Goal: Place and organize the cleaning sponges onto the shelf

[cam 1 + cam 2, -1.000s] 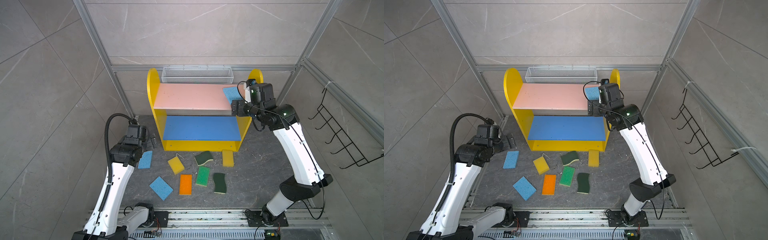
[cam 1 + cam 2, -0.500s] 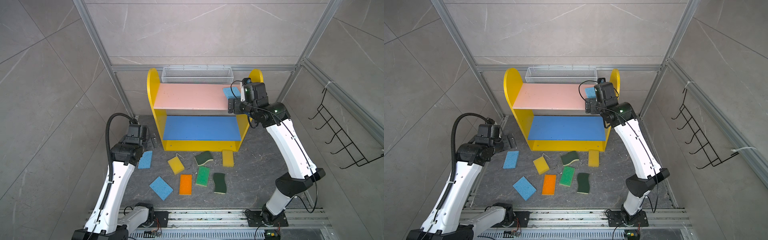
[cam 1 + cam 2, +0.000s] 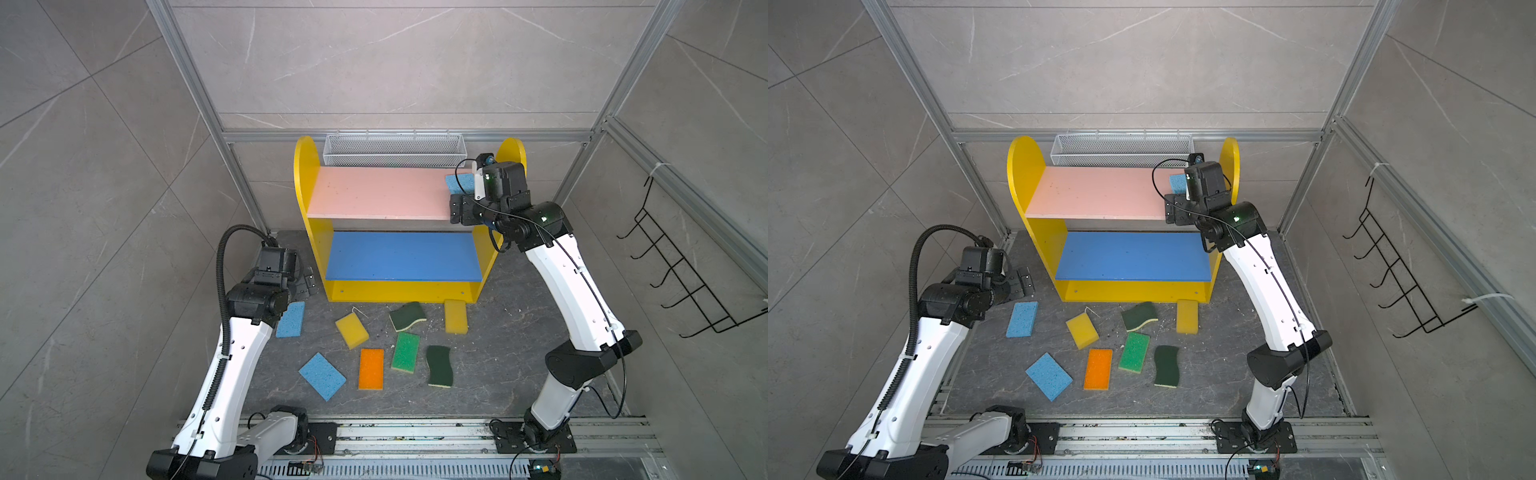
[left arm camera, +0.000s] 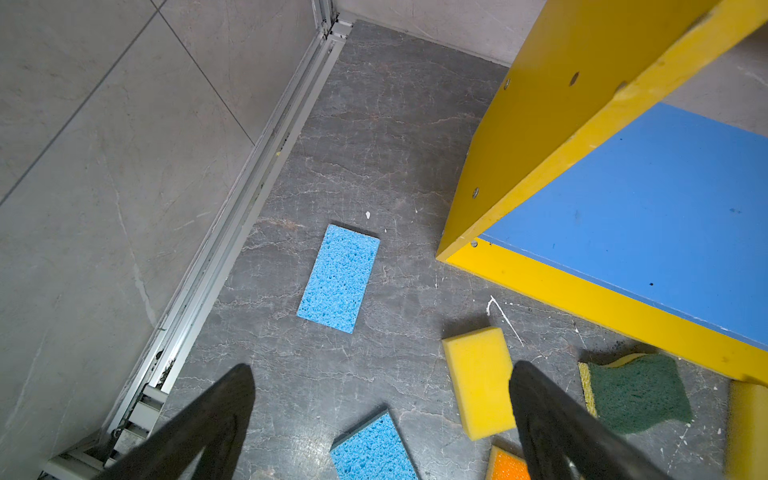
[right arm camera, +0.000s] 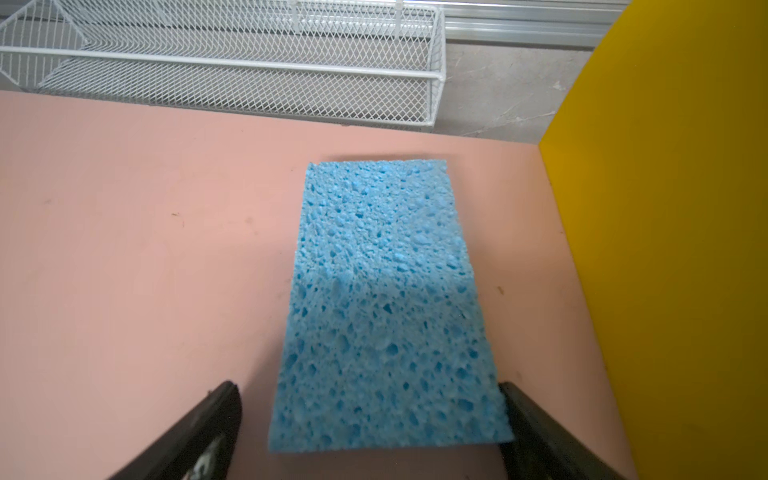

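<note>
Presently in hand: one sponge shelved, eight to go.
Top view: shelf (image 3: 309, 174) stands behind loose sponges (image 3: 371, 369) on worktop (image 3: 498, 365).
Left wrist: left gripper (image 4: 382, 368) spread, empty; light blue sponge (image 4: 338, 278) ahead, apart.
Right wrist: right gripper (image 5: 368, 388) spread, straddling shelved blue sponge (image 5: 386, 307), flat on pink board (image 5: 124, 249); no pinch.
Next, judged: back clear, fetch another.

The pink top board (image 3: 374, 193) is bare except a light blue foam sponge (image 5: 386, 307) at its right end, beside the yellow side wall (image 5: 665, 249).
</note>
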